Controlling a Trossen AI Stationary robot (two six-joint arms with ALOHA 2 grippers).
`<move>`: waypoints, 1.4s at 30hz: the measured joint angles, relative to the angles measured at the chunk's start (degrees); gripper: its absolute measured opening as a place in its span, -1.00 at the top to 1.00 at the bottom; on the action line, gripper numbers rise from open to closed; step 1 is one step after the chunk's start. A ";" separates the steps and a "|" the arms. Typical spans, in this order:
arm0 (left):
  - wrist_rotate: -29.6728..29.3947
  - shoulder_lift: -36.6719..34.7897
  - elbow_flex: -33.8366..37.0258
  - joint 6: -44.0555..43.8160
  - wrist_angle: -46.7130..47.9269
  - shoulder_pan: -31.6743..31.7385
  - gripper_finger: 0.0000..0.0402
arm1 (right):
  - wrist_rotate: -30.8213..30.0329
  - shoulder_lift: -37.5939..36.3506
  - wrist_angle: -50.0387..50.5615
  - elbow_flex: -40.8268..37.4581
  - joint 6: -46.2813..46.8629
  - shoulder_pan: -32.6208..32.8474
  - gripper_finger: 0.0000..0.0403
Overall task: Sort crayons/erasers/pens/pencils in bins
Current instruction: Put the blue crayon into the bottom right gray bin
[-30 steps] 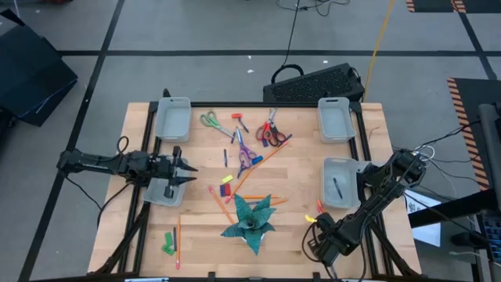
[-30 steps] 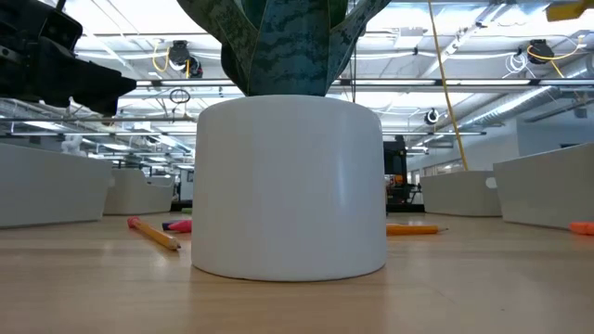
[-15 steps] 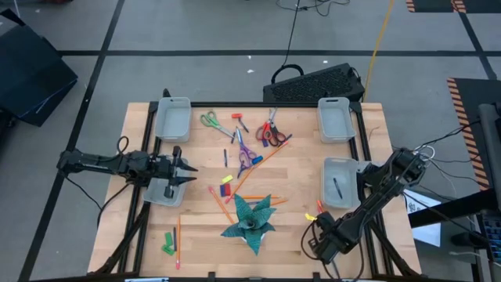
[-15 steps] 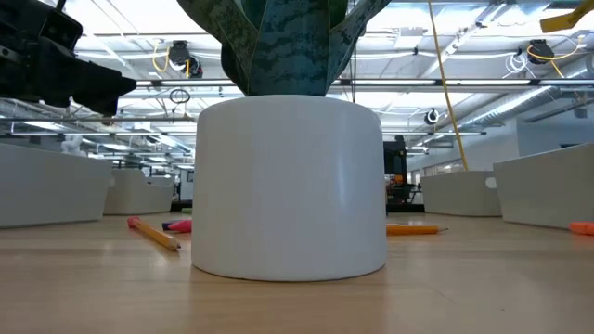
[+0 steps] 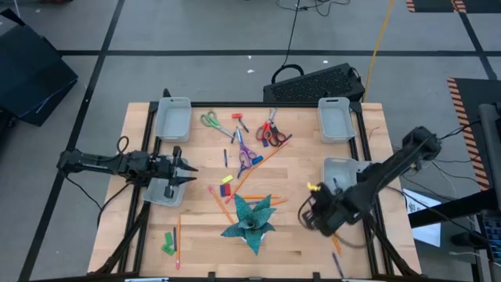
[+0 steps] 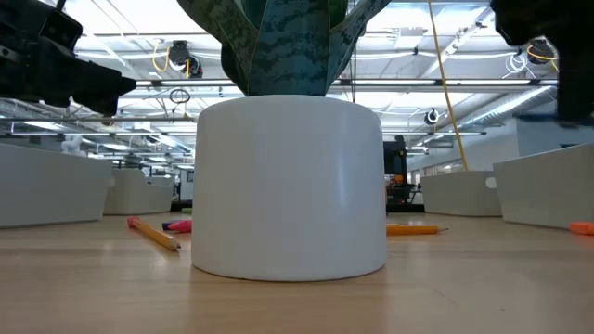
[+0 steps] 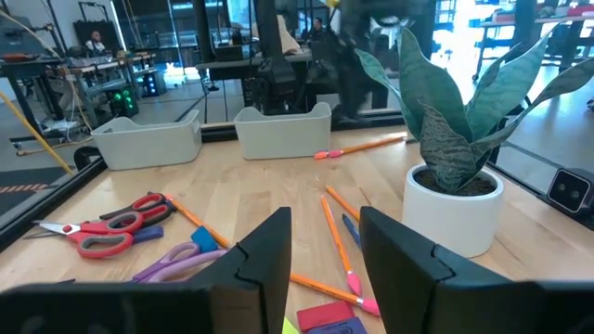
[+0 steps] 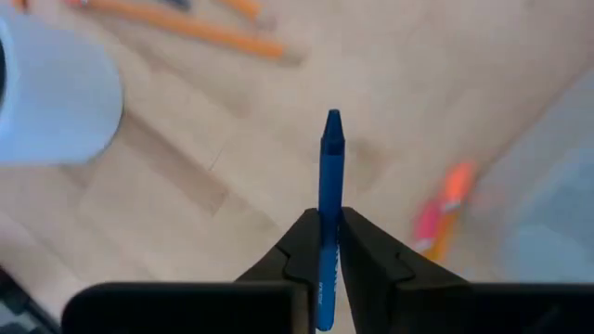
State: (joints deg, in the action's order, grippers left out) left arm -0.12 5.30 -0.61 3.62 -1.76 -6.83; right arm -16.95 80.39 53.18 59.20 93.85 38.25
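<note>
Progress: I log one pen (image 5: 337,188) binned, right-centre bin (image 5: 342,167) | right gripper (image 8: 329,249) clamps blue crayon (image 8: 329,176) | left gripper (image 7: 320,243) narrowly parted, empty | pencils (image 5: 263,162), scissors (image 5: 210,121) unsorted, centre frame

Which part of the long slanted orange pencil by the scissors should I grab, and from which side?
Grip the long orange pencil near its middle, where it looks clear between the purple scissors and red scissors. It lies flat, so come straight down, fingers across the shaft. The open left gripper probably suits; the right gripper holds a blue crayon.
</note>
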 joint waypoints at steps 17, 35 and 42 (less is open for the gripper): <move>0.00 0.00 0.00 0.00 0.01 0.00 0.34 | 7.39 -11.97 11.94 -19.54 -1.43 -15.14 0.87; 0.02 1.14 0.00 0.00 0.13 0.02 0.34 | 6.76 -12.21 9.71 -18.45 -4.38 -16.06 0.45; 0.00 1.11 0.00 0.00 0.02 0.02 0.34 | 3.18 -9.95 12.48 -6.23 -7.79 -14.46 0.50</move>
State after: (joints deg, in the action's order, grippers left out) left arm -0.12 6.42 -0.60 3.62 -1.74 -6.81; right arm -13.77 70.44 65.67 52.97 86.06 23.79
